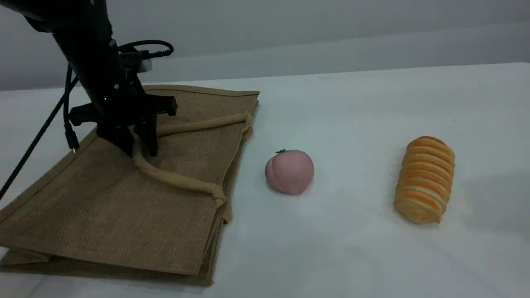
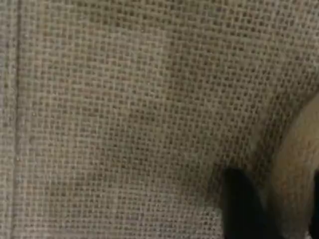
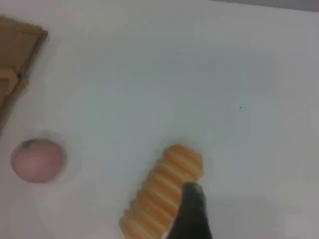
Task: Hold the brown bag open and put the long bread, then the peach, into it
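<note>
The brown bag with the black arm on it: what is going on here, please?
The left end effector is down on the brown bag, its fingers either side of one beige handle; a grip is not clear. The bag lies flat, closed, on the table. The peach and the long bread lie beside it, untouched. The right end effector hangs open above the bread.

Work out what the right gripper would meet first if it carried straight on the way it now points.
Most likely the long bread: in the wrist view the fingertip of the right gripper overlaps the loaf's right flank, with only white table beyond. Depth is unclear.
</note>
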